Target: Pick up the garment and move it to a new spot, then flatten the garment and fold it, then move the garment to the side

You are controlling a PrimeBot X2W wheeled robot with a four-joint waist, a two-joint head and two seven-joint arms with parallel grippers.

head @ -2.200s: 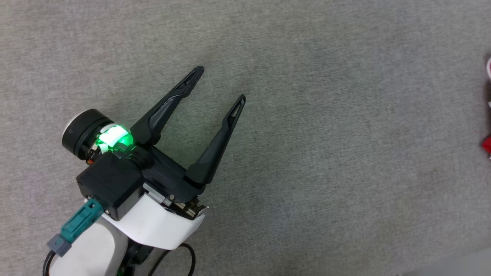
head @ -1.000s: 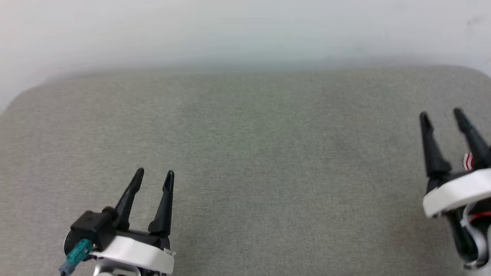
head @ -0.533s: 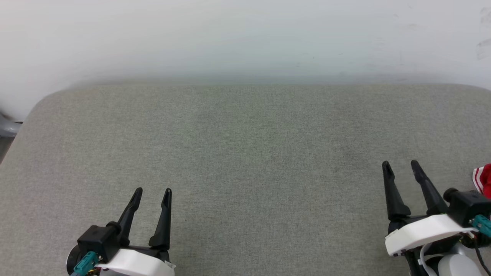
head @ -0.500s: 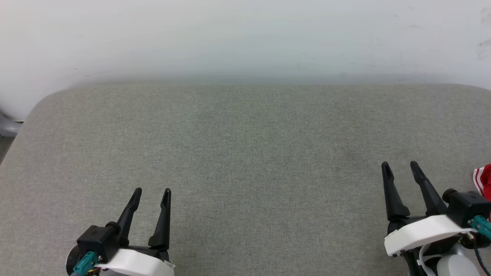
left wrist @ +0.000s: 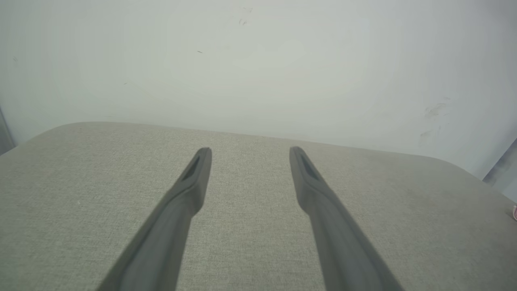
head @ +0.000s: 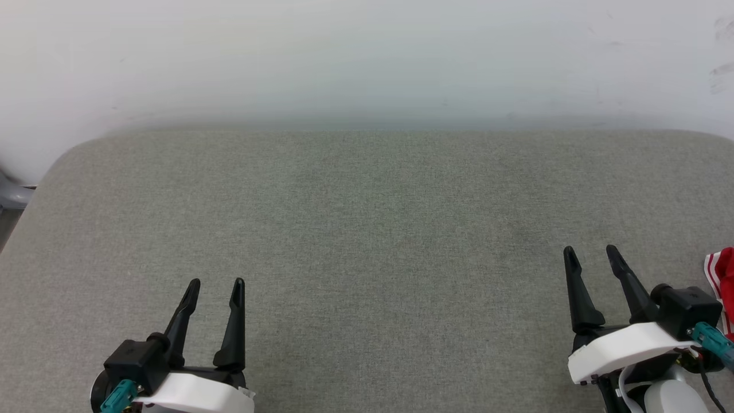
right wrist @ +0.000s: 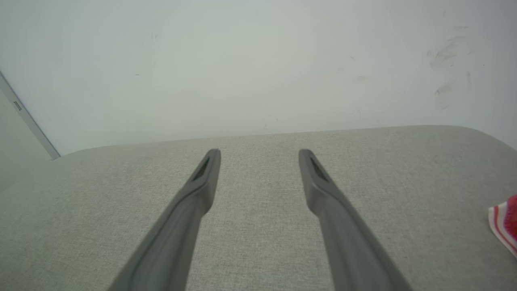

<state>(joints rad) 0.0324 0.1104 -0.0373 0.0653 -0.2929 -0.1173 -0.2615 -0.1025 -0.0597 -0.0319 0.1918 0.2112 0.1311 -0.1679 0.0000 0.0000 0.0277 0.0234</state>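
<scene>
Left gripper (head: 215, 284) and right gripper (head: 590, 252) both stand parted, holding nothing, above the grey surface (head: 367, 229). The garment (head: 722, 281) lies at the far right edge, untouched.

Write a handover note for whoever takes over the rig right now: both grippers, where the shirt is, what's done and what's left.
Left gripper: open, empty, over the grey padded surface.
Right gripper: open, empty, over the same surface.
Garment: a red and white striped edge shows at the far right of the surface, beside the right gripper and not touched by it.
Done: the garment lies off to the side; whether it is folded cannot be told.
Left: check the fold; if it is neat, probably nothing more.
</scene>
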